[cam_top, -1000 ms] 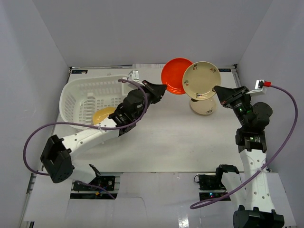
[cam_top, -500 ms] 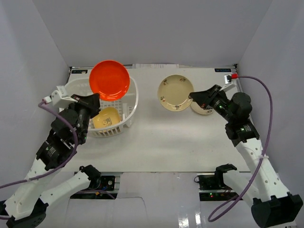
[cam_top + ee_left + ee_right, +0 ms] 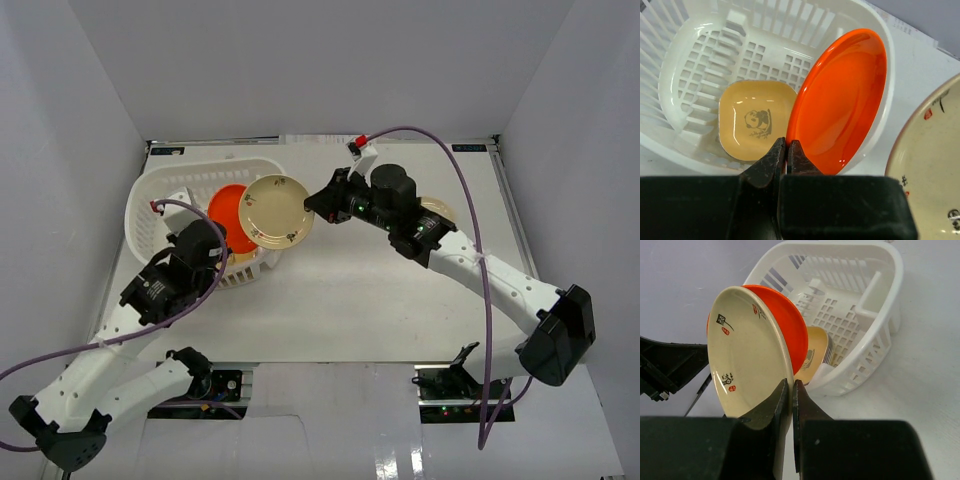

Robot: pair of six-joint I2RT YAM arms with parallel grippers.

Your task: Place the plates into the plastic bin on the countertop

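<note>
Lighting bright, even and diffuse; shadows soft; mild glare on the red plate (image 3: pixel 840 100); all views acceptably sharp.

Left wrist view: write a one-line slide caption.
Left hand grips the orange plate at the white bin, beside a panda-print dish.

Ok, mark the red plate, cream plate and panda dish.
red plate (image 3: pixel 840 100): left wrist view, centre of its face.
cream plate (image 3: pixel 747 356): right wrist view, centre of its face.
panda dish (image 3: pixel 756 121): left wrist view, on the panda print.

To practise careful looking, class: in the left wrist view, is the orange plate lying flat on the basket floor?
No, the orange plate is tilted up on edge, its rim pinched in the left gripper.
</note>
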